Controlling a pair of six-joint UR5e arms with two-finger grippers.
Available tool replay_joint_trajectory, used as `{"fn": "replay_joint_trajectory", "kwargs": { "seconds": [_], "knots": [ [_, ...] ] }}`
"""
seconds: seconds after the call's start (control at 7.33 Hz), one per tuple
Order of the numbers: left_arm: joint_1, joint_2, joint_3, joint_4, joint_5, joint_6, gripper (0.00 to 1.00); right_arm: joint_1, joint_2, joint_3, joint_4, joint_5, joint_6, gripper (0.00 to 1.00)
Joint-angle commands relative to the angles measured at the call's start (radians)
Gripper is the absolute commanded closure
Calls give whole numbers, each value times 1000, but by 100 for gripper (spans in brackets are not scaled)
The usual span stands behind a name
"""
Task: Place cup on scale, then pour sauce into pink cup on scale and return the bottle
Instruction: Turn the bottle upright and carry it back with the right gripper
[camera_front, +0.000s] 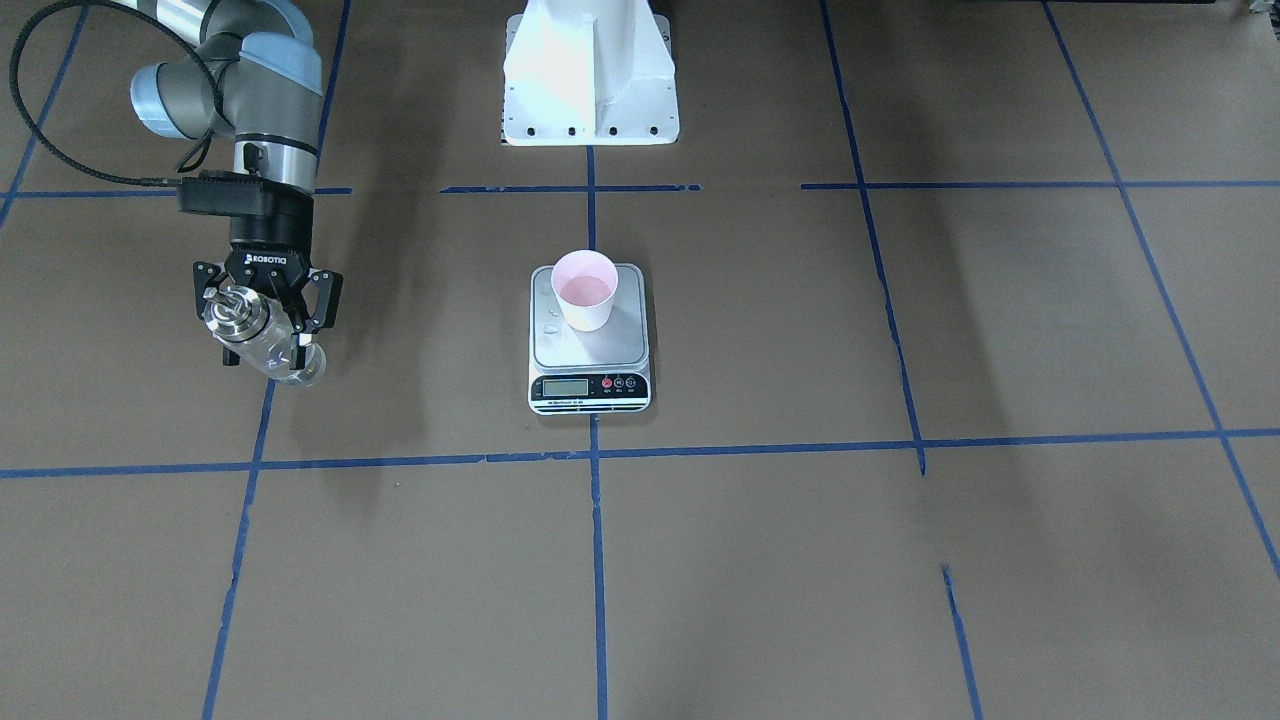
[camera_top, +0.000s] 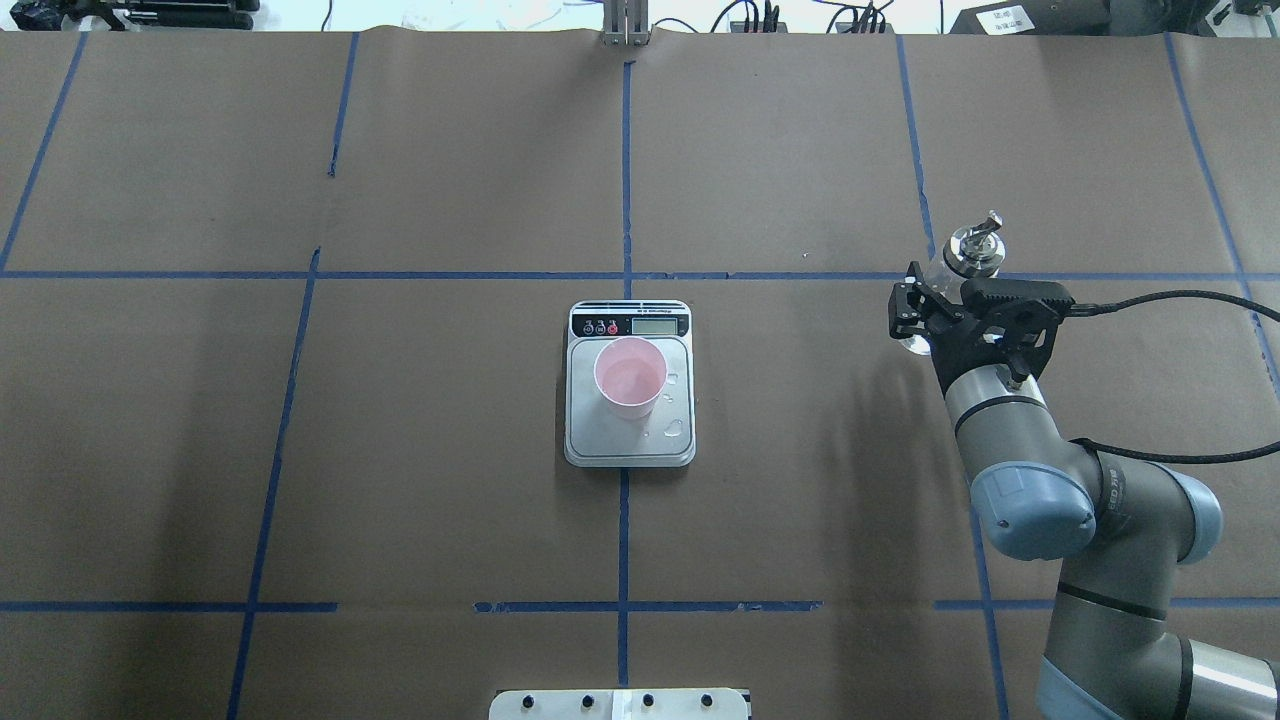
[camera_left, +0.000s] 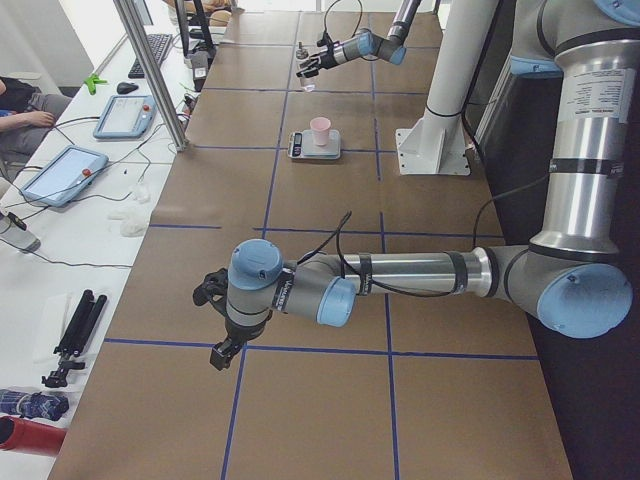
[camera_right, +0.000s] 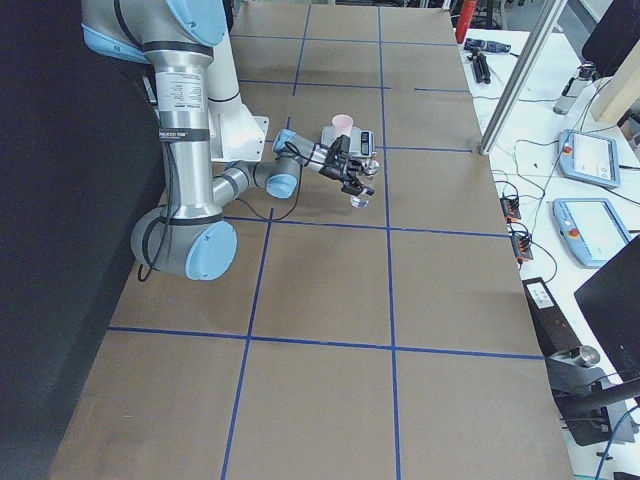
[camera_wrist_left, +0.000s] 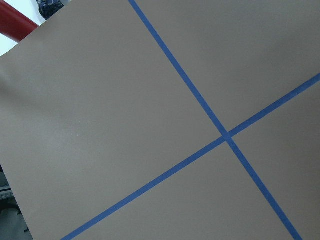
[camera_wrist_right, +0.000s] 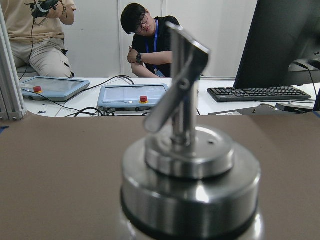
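Note:
The pink cup (camera_front: 585, 293) stands upright on the steel scale (camera_front: 590, 352) at the table's middle; both also show in the overhead view, the cup (camera_top: 630, 378) on the scale (camera_top: 630, 450). A few clear drops lie on the platform beside the cup. My right gripper (camera_front: 262, 322) is shut on the clear glass bottle (camera_front: 250, 335), well off to the robot's right of the scale. The bottle (camera_top: 968, 252) is tilted well over, and its metal spout (camera_wrist_right: 182, 80) fills the right wrist view. Its base is clear of the table. My left gripper (camera_left: 212, 322) hovers over the table's far left end; I cannot tell whether it is open or shut.
The white robot base (camera_front: 590, 80) stands behind the scale. Blue tape lines (camera_top: 624, 180) grid the brown table. Operators, tablets (camera_wrist_right: 130, 95) and a keyboard sit beyond the table's far edge. The left wrist view shows mostly bare table and tape.

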Motion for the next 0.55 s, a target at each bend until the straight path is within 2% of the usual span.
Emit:
{"fn": "replay_joint_trajectory", "kwargs": {
  "seconds": [0.0, 0.14, 0.41],
  "knots": [
    [0, -2, -5, 1, 1, 0, 0, 2, -35, -109, 177, -8, -5, 100],
    [0, -2, -8, 1, 1, 0, 0, 3, -47, -125, 228, -9, -14, 100],
    [0, 0, -10, 1, 1, 0, 0, 5, -73, -110, 233, -31, -25, 100]
  ]
}}
